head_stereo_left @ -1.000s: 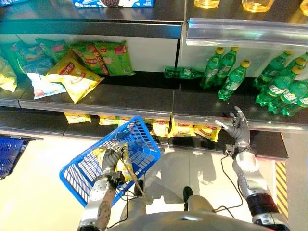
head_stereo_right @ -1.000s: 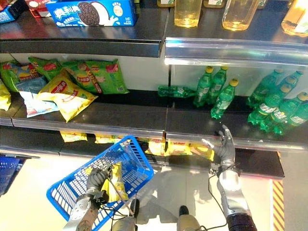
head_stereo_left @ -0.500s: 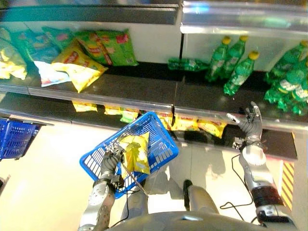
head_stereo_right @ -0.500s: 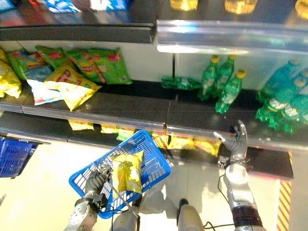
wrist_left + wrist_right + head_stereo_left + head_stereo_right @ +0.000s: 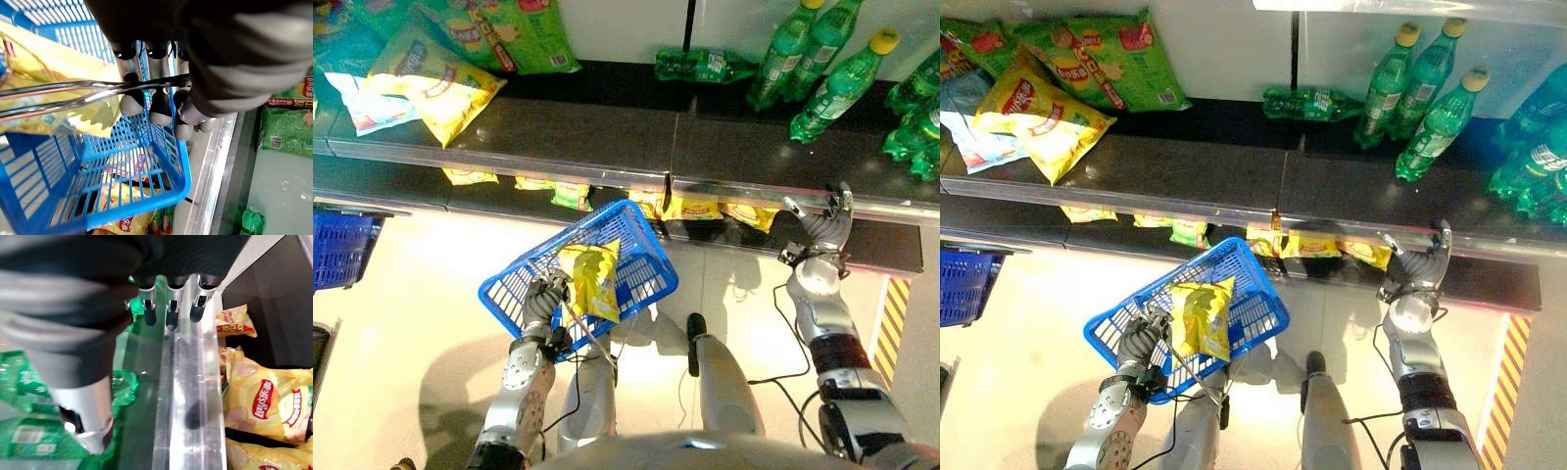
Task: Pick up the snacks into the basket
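Yellow snack bag (image 5: pixel 591 279) lies inside blue basket (image 5: pixel 641 257), tilted. Left hand (image 5: pixel 544 299) curled round the basket's wire handle (image 5: pixel 73 90). Right hand (image 5: pixel 823 235), fingers straight, empty, at the shelf's (image 5: pixel 607 157) front edge.

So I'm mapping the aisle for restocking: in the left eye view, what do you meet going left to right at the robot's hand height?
Dark blue basket at the edge → left robot hand on the handle → blue basket holding a yellow snack bag → right robot hand, open at the shelf edge.
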You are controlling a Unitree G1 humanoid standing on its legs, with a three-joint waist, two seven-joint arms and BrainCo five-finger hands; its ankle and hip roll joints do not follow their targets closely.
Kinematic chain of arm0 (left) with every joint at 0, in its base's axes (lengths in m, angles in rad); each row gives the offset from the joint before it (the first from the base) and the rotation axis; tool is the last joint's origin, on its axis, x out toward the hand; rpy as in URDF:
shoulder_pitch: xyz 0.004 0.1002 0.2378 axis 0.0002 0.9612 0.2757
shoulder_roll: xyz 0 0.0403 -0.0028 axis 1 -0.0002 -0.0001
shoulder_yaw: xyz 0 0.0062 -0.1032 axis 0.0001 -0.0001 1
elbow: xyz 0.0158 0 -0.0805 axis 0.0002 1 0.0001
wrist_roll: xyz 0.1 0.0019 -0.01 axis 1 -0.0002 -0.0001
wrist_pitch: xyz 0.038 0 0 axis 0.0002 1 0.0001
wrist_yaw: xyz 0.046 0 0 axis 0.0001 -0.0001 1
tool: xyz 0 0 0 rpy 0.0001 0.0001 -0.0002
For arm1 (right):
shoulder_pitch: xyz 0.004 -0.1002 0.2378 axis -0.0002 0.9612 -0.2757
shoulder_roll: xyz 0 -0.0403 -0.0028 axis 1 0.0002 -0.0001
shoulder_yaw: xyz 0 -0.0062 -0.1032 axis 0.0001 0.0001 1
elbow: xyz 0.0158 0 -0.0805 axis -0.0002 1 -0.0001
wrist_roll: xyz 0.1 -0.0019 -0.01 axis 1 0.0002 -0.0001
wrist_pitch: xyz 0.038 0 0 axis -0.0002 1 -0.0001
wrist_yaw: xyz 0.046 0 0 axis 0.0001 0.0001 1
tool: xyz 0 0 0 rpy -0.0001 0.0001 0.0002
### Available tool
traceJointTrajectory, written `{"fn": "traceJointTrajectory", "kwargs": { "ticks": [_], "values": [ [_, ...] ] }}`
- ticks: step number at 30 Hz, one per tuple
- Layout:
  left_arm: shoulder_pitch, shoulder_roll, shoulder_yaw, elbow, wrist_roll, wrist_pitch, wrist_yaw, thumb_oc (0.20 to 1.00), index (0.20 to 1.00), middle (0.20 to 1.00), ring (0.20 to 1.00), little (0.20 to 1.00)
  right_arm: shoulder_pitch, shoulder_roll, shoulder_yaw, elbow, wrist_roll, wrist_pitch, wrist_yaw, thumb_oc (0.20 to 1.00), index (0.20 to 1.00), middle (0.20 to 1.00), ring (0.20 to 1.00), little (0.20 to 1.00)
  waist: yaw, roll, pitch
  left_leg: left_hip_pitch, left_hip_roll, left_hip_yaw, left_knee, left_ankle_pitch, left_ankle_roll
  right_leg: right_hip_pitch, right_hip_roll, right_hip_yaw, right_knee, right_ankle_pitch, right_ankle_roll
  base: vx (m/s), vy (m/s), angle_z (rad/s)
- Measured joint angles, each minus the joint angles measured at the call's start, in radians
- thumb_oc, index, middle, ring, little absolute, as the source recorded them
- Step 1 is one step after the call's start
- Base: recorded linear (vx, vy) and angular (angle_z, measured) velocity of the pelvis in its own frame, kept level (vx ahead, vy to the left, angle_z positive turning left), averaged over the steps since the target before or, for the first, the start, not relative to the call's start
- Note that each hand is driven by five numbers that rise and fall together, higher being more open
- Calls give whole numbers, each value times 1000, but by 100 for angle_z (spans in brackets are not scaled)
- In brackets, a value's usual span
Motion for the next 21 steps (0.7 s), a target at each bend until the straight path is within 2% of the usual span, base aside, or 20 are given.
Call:
{"fn": "traceJointTrajectory", "kwargs": {
  "ticks": [3, 9, 16, 21],
  "values": [
    [-13, 26, -16, -13, -1, -10, -3, 200, 200, 200, 200, 200, -39, -35, -4, 37, 16, 4, -25, 1000, 1000, 1000, 1000, 1000, 2, -5, 28, -10, -2, 0, 10, -1, 2, -7, -1, 0, 6, 2, 2, -21, 24, 1],
    [-32, 46, -52, -40, -2, -20, -4, 200, 200, 200, 200, 200, -145, -167, 17, 131, 38, 21, -34, 1000, 1000, 1000, 1000, 1000, 12, -2, 70, -26, -6, 0, 19, -5, 3, -23, -6, 1, 14, 10, 5, -4, 12, 0],
    [-50, 43, -72, -39, -2, -18, -6, 200, 200, 200, 200, 200, -148, -167, 15, 116, 54, 41, -60, 1000, 1000, 1000, 1000, 1000, 18, -4, 77, -15, -7, -1, 19, -3, 1, -2, -7, 1, -6, 19, 8, 53, 9, 0],
    [-54, 42, -67, -39, -2, -16, -11, 200, 200, 200, 200, 200, -57, -149, 14, -47, 4, 40, -3, 1000, 1000, 1000, 1000, 1000, 20, -8, 76, 69, -6, 1, 10, -9, -4, 106, -10, -8, -55, 23, 11, 81, 21, 6]
  ]
}}
